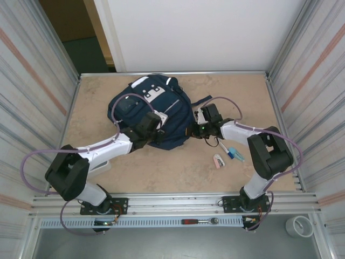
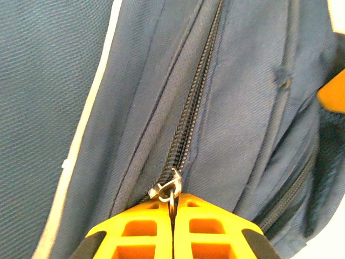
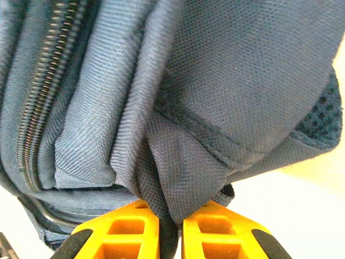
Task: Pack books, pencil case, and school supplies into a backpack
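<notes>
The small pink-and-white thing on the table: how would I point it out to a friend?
Find the big navy backpack mid-table. On the bare tabletop to its right, the pink-and-white piece lies nearest the front edge, just left of a light-blue one; its pink colour gives it away.

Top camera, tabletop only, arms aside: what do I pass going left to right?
Backpack → pink-and-white item → light-blue piece.
</notes>
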